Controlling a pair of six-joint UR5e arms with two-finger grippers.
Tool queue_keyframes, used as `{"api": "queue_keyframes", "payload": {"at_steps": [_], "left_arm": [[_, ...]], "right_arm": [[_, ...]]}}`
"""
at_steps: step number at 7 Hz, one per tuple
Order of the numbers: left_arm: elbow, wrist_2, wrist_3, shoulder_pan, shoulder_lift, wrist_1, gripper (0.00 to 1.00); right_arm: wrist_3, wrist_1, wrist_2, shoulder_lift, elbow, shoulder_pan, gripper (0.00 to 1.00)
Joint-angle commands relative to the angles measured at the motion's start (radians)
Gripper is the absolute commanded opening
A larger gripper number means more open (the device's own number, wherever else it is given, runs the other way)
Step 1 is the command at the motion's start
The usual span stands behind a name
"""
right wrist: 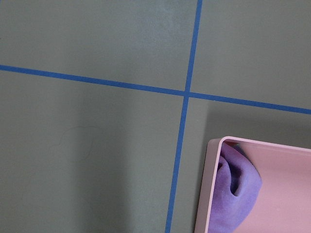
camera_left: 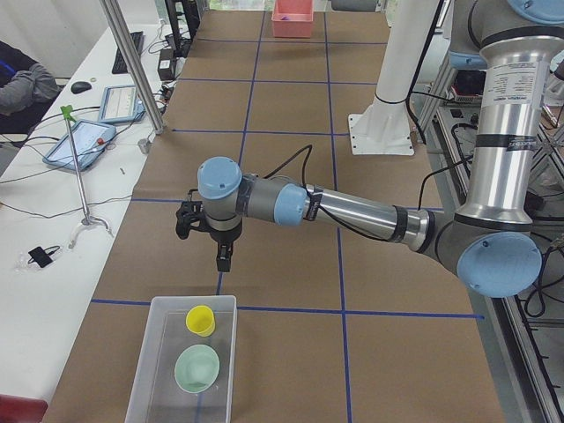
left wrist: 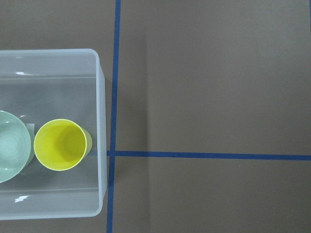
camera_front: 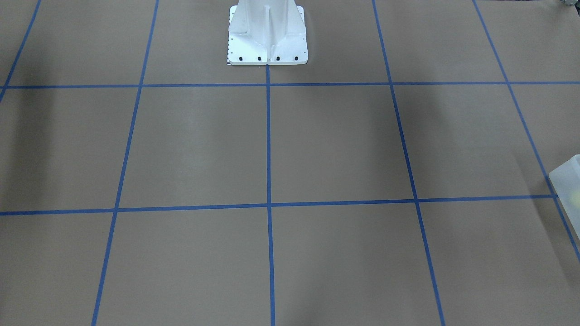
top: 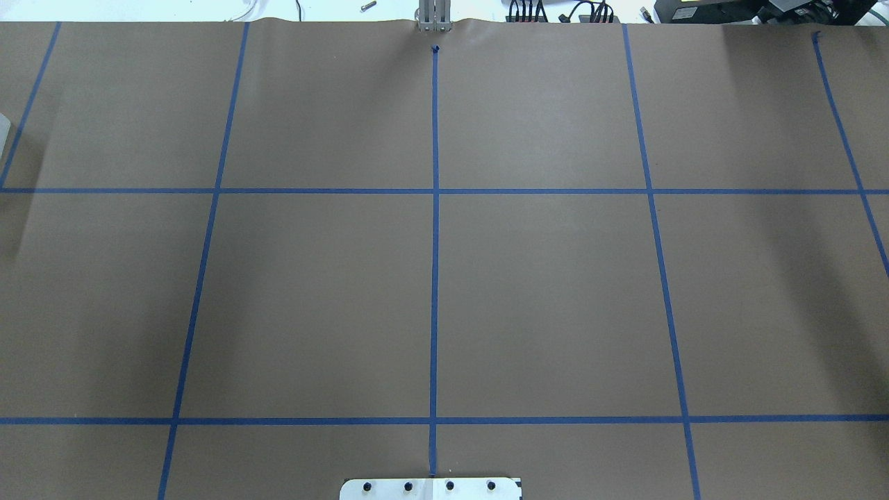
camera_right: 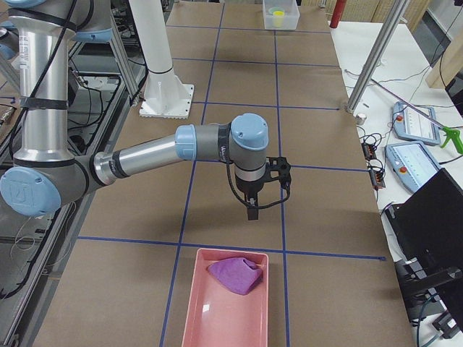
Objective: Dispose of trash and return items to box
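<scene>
Sitting in box (camera_left: 161,351): one yellow tumbler (camera_left: 202,319), one green bowl (camera_left: 196,367).
Trash (camera_right: 235,275): one, in pink tray (camera_right: 217,322), far from box.
Left end effector (camera_left: 223,257), right end effector (camera_right: 252,211): grip, cannot tell.
Worktop (top: 555,292): brown paper, blue grid.

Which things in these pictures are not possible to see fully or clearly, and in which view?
The left pincer and the right pincer: open or shut cannot be told; they show only in the side views.
The box: front-facing view, cut off by the right edge.
The bowl: left wrist view, cut off by the left edge.
The purple fabric: right wrist view, cut off by the bottom edge.
</scene>
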Motion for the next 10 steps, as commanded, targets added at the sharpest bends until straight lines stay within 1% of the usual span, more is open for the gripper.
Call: {"api": "queue_keyframes", "payload": {"at_steps": [1,3,4,6,10], "left_arm": [[-0.011,0.020,0.052,-0.010,0.166,-0.147,0.99],[-0.013,0.008,0.055,-0.044,0.206,-0.159,0.99],[-0.016,0.012,0.057,-0.044,0.190,-0.174,0.99],[-0.017,0.018,0.054,-0.046,0.205,-0.223,0.99],[-0.014,0.020,0.054,-0.046,0.207,-0.223,0.99]], "right_arm": [[-0.011,0.001,-0.009,-0.028,0.003,0.001,1.00],[-0.011,0.001,-0.006,-0.035,0.001,0.001,1.00],[-0.011,0.001,-0.006,-0.036,0.001,0.001,1.00],[-0.011,0.001,-0.004,-0.038,0.001,-0.001,1.00],[-0.011,0.001,0.000,-0.051,0.001,-0.001,1.00]]}}
